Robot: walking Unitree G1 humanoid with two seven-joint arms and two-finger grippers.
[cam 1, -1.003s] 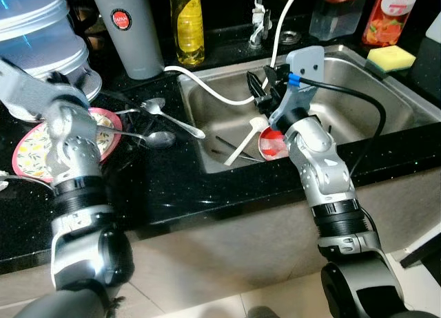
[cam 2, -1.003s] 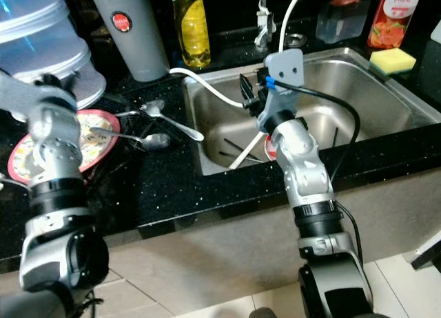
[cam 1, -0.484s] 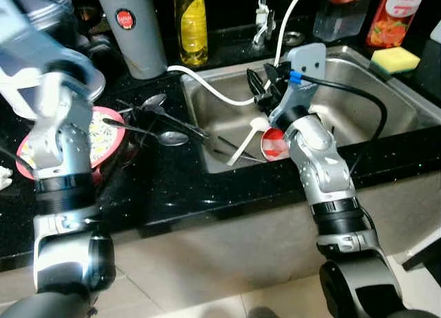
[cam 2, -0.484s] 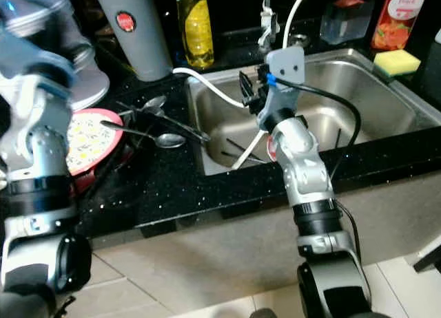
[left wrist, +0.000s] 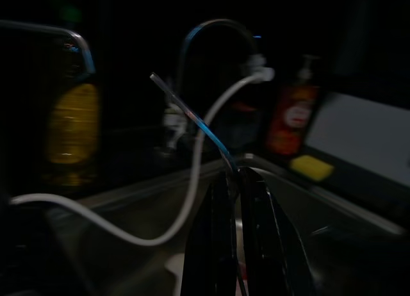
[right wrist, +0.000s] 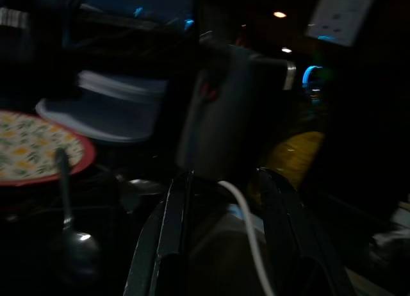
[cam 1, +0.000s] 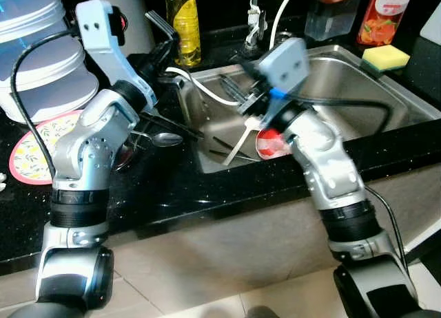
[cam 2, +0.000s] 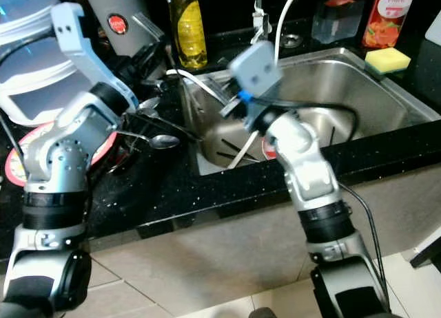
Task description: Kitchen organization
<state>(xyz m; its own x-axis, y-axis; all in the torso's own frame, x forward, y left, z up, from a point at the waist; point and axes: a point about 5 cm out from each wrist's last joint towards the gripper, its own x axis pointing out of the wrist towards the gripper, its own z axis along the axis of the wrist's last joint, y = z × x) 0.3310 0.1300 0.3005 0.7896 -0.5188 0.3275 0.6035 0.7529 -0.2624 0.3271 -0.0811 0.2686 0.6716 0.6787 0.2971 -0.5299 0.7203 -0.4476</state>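
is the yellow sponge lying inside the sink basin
No, the yellow sponge sits up on the sink rim at the far right corner.

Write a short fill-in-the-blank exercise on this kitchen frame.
1. The left gripper is shut on a ____.
2. The red bowl lies in the ____.
3. The right gripper hangs over the basin with its fingers ____.
4. The sponge by the basin is ____.
Missing words: fork; sink; open; yellow.

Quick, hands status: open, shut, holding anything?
Left hand: shut on a fork, lifted near the sink.
Right hand: open, holding nothing, above the sink.
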